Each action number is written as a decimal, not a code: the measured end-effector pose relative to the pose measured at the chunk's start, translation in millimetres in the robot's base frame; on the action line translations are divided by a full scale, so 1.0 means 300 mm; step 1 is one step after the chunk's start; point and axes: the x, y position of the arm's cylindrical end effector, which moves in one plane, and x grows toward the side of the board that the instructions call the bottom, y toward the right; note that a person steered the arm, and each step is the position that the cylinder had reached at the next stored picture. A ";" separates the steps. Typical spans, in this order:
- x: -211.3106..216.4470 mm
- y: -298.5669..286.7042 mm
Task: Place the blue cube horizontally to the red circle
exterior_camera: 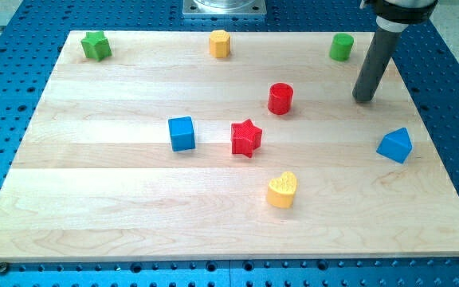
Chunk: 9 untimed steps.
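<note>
My tip (pixel 365 99), a bare rod with no hand to open or hold anything, stands right of the red circle (pixel 280 98) on the worktop (pixel 94 199), touching nothing, while the blue cube (pixel 182 133) lies lower-left, beyond the red star (pixel 245 138), unaligned.

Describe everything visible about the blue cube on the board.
The blue cube is a small, solid-looking block, uniformly bright blue with a matte, plastic-like finish. Its top face and two side faces show, with slightly rounded edges. It sits flat and upright on the wooden board, left of centre in the view. Nothing touches it: the red star is its nearest neighbour, apart on the view's right, and the red circle lies further right and higher. My tip is far off toward the view's right.
</note>
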 end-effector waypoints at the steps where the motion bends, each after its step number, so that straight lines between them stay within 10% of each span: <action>1: 0.001 0.000; 8: 0.301 -1.277; 9: 0.510 -1.289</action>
